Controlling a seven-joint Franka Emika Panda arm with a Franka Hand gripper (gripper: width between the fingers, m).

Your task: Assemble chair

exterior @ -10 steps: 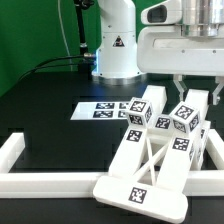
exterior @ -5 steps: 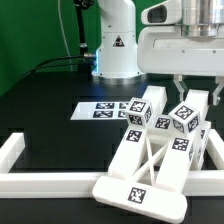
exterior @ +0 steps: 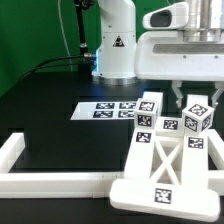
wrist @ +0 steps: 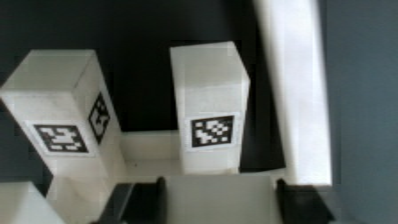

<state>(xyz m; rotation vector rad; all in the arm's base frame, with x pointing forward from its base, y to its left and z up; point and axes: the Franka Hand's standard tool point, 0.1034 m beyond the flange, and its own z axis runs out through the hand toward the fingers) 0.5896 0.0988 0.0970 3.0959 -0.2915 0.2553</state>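
Note:
The chair (exterior: 165, 160) is a white X-braced panel lying flat, with square tagged legs rising from its far end. One leg (exterior: 147, 115) stands on the exterior view's left, and another (exterior: 197, 118) stands under my gripper (exterior: 193, 97). In the wrist view my gripper (wrist: 214, 200) has its dark fingers (wrist: 139, 200) tight against both sides of a tagged leg (wrist: 210, 110). The second leg (wrist: 63, 110) stands beside it, outside the jaws. The gripper is shut on the leg.
The marker board (exterior: 105, 110) lies on the black table behind the chair. Long white border rails (exterior: 40, 180) run along the front and sides, and one rail (wrist: 294, 80) lies close beside the gripped leg. The robot base (exterior: 115, 50) stands at the back.
The whole chair has swung and shifted toward the exterior view's right with my gripper, from lying slanted to lying nearly square with the front rail.

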